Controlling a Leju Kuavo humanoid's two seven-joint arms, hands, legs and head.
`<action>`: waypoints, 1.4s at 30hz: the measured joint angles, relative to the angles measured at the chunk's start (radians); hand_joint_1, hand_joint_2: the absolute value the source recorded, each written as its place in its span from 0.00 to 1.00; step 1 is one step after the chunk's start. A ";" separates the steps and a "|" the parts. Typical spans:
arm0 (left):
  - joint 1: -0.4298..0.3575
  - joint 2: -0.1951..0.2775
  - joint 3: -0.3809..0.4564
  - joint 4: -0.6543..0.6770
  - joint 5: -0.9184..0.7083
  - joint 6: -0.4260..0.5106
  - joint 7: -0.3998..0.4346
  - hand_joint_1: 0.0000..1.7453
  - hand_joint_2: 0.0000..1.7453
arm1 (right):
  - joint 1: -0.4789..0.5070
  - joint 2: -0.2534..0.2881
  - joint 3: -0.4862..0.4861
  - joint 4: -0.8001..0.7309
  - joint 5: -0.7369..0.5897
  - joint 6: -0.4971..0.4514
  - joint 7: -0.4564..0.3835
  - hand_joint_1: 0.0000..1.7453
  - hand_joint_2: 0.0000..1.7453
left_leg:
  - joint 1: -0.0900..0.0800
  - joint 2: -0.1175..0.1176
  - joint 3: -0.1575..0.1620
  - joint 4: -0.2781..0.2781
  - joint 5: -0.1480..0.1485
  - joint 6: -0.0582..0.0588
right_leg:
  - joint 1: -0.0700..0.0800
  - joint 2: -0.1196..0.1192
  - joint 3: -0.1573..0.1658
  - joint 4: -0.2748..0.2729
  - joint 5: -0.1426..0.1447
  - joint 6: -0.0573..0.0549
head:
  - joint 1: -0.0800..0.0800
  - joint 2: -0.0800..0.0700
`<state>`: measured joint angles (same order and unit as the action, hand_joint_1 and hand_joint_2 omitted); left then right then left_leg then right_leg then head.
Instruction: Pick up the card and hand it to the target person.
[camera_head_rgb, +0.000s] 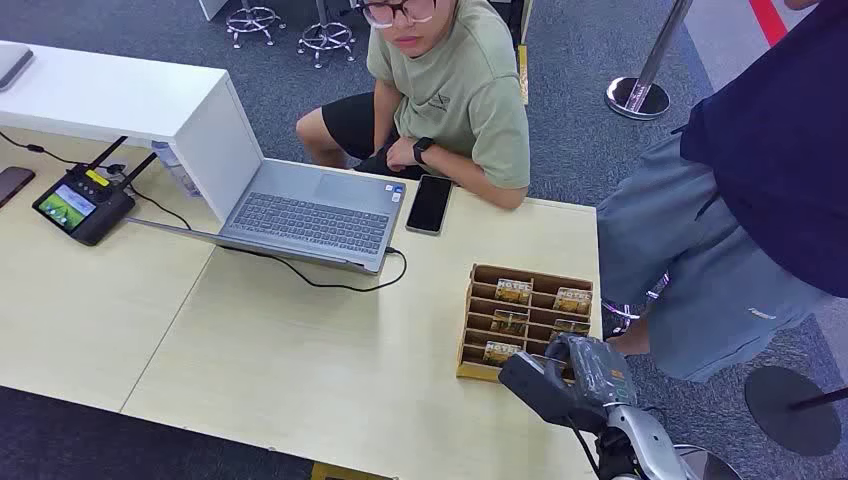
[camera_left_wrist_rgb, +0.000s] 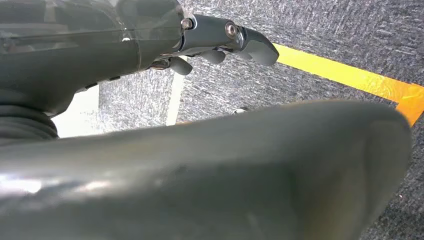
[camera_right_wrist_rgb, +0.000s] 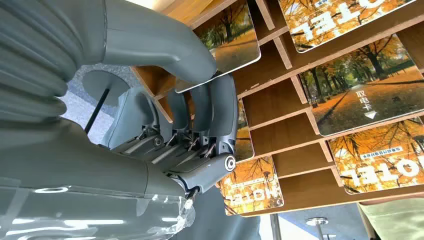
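1. The card stands in the near-row slot of the wooden card rack; the right wrist view shows the right hand pinching it, thumb on its face and fingers behind.
2. The head view adds the rack's place on the table, the right hand at its near edge, and other cards in the slots.
3. A seated person and a standing person are at the table.
4. The left hand hangs over carpet, fingers extended, holding nothing.

"HOTEL" printed on the cards in the wooden rack, "取电卡" on one card
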<state>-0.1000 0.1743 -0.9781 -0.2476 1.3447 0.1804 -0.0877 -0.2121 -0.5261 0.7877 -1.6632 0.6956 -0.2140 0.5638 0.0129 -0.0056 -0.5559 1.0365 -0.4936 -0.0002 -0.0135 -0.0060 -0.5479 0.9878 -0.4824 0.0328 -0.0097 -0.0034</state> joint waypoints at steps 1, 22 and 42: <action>0.000 0.000 0.000 0.000 0.000 0.000 0.000 0.00 0.00 | 0.000 0.000 0.000 0.000 0.000 0.000 0.000 0.73 1.00 | 0.000 0.000 0.000 0.000 0.000 0.000 | 0.000 0.000 0.000 0.000 0.000 0.000 | 0.000 0.000; 0.000 0.006 -0.017 0.000 -0.066 -0.036 -0.051 0.00 0.00 | 0.061 -0.041 0.000 0.001 -0.041 -0.085 0.066 0.79 1.00 | 0.000 0.000 0.001 0.000 0.000 0.000 | 0.000 0.001 0.000 0.000 0.000 0.000 | 0.000 0.000; 0.000 0.006 -0.048 0.003 -0.067 -0.023 -0.079 0.00 0.00 | 0.111 -0.124 -0.004 -0.055 -0.009 -0.124 0.105 0.97 1.00 | 0.000 0.001 0.000 0.000 0.000 0.000 | 0.000 0.001 0.000 0.000 0.000 0.000 | 0.000 0.000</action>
<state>-0.1001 0.1799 -1.0266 -0.2445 1.2778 0.1576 -0.1670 -0.1012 -0.6502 0.7836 -1.7178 0.6866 -0.3383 0.6684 0.0125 -0.0047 -0.5558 1.0366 -0.4938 -0.0002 -0.0139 -0.0047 -0.5479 0.9877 -0.4823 0.0328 -0.0096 -0.0034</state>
